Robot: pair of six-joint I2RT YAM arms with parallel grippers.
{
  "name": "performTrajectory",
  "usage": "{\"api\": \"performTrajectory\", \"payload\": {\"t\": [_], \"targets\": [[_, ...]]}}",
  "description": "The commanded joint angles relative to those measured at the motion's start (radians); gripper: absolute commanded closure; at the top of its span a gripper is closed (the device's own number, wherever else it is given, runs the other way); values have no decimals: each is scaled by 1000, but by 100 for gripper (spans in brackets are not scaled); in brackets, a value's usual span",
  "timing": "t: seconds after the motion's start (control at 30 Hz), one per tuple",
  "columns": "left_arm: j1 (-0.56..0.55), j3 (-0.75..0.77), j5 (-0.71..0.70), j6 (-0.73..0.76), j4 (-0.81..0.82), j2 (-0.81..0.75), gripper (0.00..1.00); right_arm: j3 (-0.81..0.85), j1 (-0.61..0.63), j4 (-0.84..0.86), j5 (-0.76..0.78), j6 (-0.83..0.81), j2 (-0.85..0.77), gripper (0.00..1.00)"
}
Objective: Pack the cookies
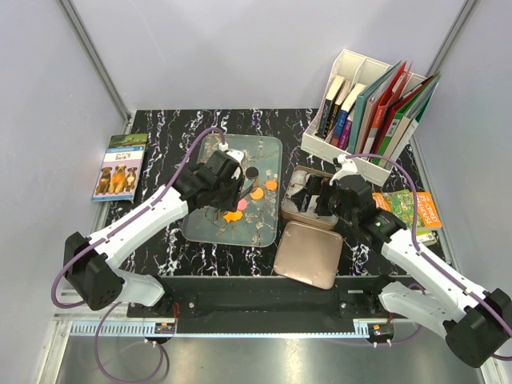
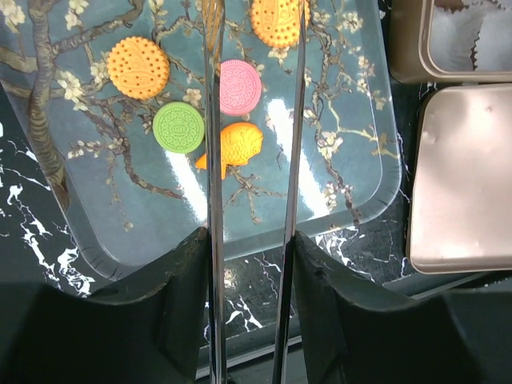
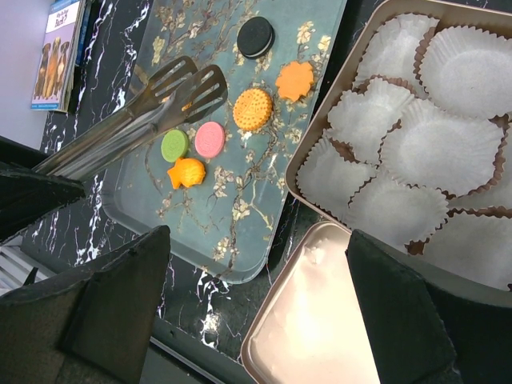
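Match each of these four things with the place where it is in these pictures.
1. black round sandwich cookie
2. white pleated paper cups
3. flat rose-gold metal lid
4. steel tongs

a. gripped in the left pincer
b. on the blue floral tray
c. flat on the black marble table
d. inside the open tin

Pairs: 1-b, 2-d, 3-c, 4-a.

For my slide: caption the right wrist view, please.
Steel tongs over a floral tray of cookies, beside a tin of empty paper cups.

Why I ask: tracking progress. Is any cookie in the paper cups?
No, every visible paper cup is empty; the cookies lie on the tray.
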Motion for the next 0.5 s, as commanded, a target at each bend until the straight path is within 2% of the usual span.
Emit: {"api": "performTrajectory", "payload": {"t": [0.0,0.47], "targets": [[-3,16,-32,-11,70,-19,54,-8,3,11,25,0,-22,0],[-24,-9,-10,-2,102,75,47,-12,3,8,36,-6,-23,0]]}}
